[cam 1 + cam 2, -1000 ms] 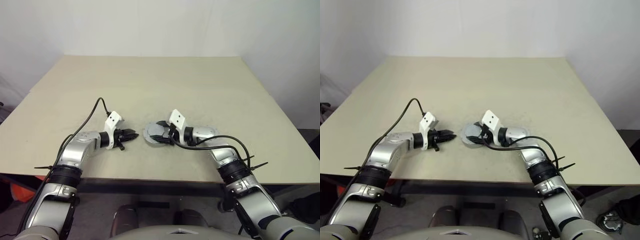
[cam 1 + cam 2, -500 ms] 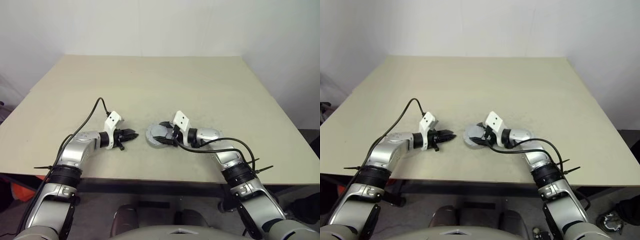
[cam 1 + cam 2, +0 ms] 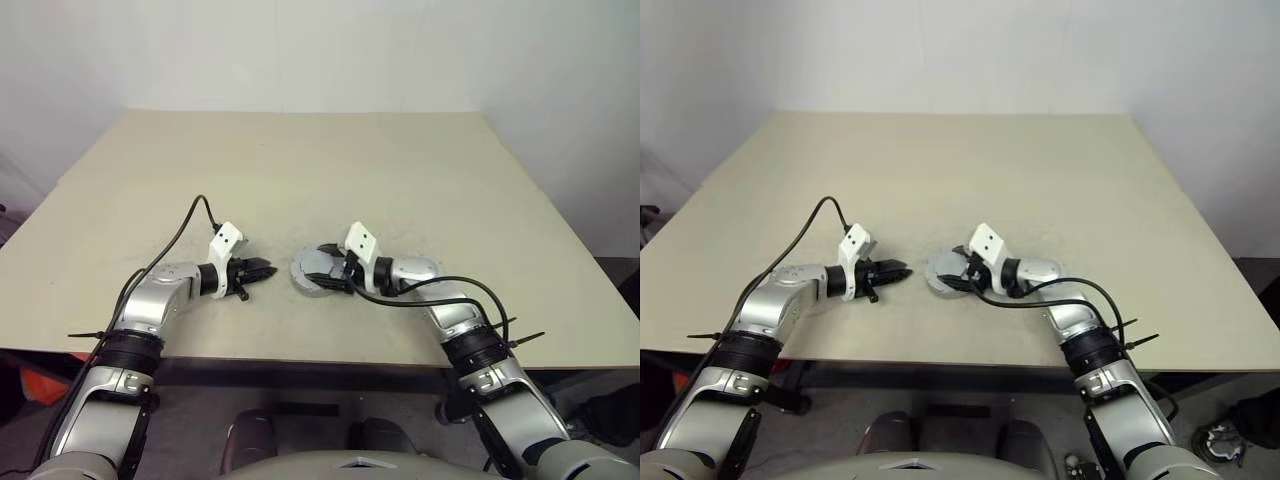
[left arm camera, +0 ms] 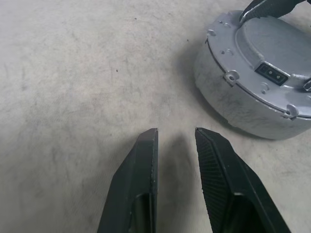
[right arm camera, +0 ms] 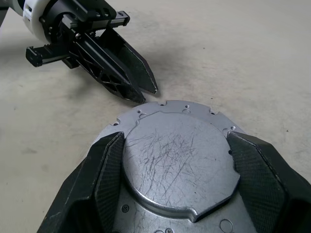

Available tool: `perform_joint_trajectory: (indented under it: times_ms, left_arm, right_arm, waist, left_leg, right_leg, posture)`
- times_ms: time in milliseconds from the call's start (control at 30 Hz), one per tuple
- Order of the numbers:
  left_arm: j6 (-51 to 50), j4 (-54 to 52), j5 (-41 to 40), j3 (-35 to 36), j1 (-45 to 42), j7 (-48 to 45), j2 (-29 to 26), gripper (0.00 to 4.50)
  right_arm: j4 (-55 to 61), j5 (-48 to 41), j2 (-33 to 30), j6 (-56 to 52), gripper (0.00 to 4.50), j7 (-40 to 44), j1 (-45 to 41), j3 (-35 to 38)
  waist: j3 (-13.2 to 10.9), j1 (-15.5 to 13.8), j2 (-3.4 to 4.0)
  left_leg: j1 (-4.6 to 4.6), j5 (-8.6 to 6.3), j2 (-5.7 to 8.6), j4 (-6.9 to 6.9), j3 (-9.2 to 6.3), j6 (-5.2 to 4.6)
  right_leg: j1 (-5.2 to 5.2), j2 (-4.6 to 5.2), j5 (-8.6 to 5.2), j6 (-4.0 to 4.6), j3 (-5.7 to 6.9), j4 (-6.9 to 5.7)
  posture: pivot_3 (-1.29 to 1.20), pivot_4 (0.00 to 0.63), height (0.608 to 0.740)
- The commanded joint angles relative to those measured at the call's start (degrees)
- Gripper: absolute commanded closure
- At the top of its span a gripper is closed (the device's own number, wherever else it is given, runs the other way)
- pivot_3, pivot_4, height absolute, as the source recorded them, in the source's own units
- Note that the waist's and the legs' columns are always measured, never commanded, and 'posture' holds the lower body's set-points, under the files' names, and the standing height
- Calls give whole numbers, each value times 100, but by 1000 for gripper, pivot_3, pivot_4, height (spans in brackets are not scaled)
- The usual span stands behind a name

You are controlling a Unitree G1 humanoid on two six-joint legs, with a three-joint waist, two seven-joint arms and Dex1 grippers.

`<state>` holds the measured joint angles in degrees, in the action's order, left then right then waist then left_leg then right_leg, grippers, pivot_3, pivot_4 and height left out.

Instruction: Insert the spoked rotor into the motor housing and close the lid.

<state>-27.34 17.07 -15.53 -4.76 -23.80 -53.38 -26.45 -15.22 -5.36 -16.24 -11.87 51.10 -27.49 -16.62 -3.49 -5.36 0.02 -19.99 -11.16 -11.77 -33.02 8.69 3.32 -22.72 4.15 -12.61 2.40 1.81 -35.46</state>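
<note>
The motor housing (image 4: 233,102) is a silver-grey puck on the table, near its front edge. The notched lid (image 5: 177,160) lies flat on top of it and covers the inside. The spoked rotor is hidden. My right gripper (image 5: 175,137) reaches over the housing from the right, with one black finger pressed on each side of the lid's raised centre. My left gripper (image 4: 176,132) hovers just left of the housing, pointing at it. Its fingers stand a little apart with nothing between them.
The pale table (image 3: 300,170) stretches bare behind and to both sides of the housing. Its front edge runs close below both grippers. Black cables loop from each wrist back along the arms.
My right forearm and elbow have shifted a little to the right, while its gripper stays on the lid. The left arm has not moved.
</note>
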Motion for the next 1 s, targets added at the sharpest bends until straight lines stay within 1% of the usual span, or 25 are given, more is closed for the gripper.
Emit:
perform_joint_trajectory:
  times_ms: [33,233,300,533,633,700,900,1000]
  left_arm:
    - [-56,-276,-134,130,-85,23,29,3205]
    - [-390,-459,-403,290,-150,84,120,3205]
    - [-563,-560,-547,368,-191,116,168,3205]
    - [-1340,-758,-1246,856,-447,396,433,3205]
    - [-1503,-790,-1335,812,-470,429,514,3801]
    - [-1597,-845,-1379,738,-454,418,544,4442]
    - [-1966,-779,-1313,450,-422,372,511,4480]
    - [-2221,-837,-1441,445,-389,361,528,4480]
  right_arm:
    - [-310,192,69,-56,1548,-48,-81,-163]
    - [-580,328,94,-41,1548,-40,-156,-251]
    - [-652,380,88,-103,1548,-66,-176,-291]
    - [-989,549,20,-68,1548,-208,-253,-406]
    - [-996,538,8,-49,1548,-228,-252,-418]
    - [-970,530,1,-51,1548,-240,-244,-420]
    - [-844,499,-20,-94,1548,-279,-219,-397]
    - [-829,494,-33,-103,1548,-300,-218,-380]
  waist:
    - [1,20,-2]
    - [1,49,-2]
    - [1,56,-2]
    - [3,101,-1]
    - [4,106,0]
    - [4,110,0]
    - [4,116,0]
    - [4,120,0]
  left_leg:
    - [0,0,0,0,2,0]
    - [33,-6,-3,2,3,-9]
    - [36,-6,-3,2,2,-9]
    - [52,-5,-2,2,2,-8]
    - [63,-5,-1,2,2,-8]
    - [67,-5,0,2,2,-8]
    - [67,-5,-1,4,2,-8]
    - [66,-5,0,5,2,-8]
  right_leg:
    - [2,0,0,0,-1,-1]
    - [42,-4,-4,-7,-1,-3]
    - [46,-3,-16,-27,-3,-3]
    - [59,-3,-21,-36,-3,-6]
    - [68,-3,-24,-42,-6,-6]
    - [72,-2,-26,-44,-9,-4]
    - [70,-2,-26,-45,-9,-3]
    - [68,-2,-27,-45,-9,-2]
  posture:
    - [0,0,740]
    - [0,0,740]
    - [0,0,740]
    - [0,0,740]
    - [0,0,740]
    - [0,0,740]
    - [0,0,740]
    - [0,0,740]
